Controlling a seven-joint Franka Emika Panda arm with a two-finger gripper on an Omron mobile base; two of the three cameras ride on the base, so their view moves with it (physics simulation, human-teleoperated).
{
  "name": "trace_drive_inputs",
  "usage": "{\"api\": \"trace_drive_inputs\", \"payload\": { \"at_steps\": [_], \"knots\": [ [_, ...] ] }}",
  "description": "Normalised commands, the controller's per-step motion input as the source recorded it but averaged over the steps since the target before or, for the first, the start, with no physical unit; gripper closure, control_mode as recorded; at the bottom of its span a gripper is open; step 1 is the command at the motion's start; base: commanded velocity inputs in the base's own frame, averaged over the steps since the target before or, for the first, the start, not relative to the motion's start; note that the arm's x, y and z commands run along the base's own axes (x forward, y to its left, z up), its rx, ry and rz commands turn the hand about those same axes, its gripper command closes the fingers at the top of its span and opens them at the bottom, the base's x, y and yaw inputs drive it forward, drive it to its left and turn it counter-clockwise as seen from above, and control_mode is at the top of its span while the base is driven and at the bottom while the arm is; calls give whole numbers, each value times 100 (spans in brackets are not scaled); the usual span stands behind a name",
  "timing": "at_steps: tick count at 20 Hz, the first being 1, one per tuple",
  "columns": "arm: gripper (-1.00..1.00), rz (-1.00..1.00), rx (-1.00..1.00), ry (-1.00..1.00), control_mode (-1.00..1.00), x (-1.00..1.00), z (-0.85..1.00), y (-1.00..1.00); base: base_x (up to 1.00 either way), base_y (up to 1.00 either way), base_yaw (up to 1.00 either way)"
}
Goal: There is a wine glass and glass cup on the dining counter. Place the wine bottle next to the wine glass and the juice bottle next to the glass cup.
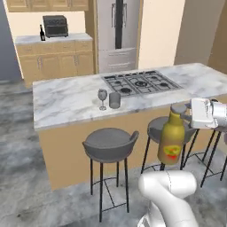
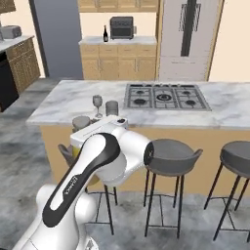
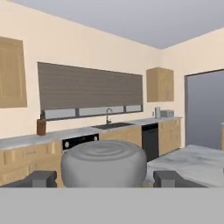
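Note:
The stout amber juice bottle point(image 1: 172, 142) hangs upright in the air in front of the dining counter point(image 1: 66, 104), above the stools. My gripper point(image 1: 182, 111) reaches in from the right and is shut on its neck just under the grey cap point(image 3: 103, 162), with one of the fingertips point(image 3: 40, 178) on each side. On the counter's near left part the wine glass point(image 1: 102, 97) and the glass cup point(image 1: 115, 100) stand side by side, up and left of the bottle. The dark wine bottle point(image 1: 42, 33) stands on the far back counter. My arm hides most of the juice bottle point(image 2: 81, 121) in the right base view.
A steel-grey gas cooktop point(image 1: 139, 83) lies in the counter right of the glasses. Grey bar stools point(image 1: 110, 144) point(image 2: 172, 154) line the counter's front. A toaster oven point(image 1: 55, 25) sits beside the wine bottle, and a steel fridge point(image 1: 117, 31) stands behind the counter.

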Motion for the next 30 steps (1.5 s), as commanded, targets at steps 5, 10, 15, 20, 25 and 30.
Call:
{"api": "trace_drive_inputs", "payload": {
  "at_steps": [5,10,15,20,25,30],
  "knots": [
    [100,0,0,0,100,0,0,0,36,-56,43],
    [100,0,0,0,100,0,0,0,48,-53,38],
    [100,0,0,0,100,0,0,0,52,-42,31],
    [100,0,0,0,100,0,0,0,57,-30,16],
    [100,0,0,0,100,0,0,0,25,-15,4],
    [100,0,0,0,100,0,0,0,-1,-1,0]
  ]
}}
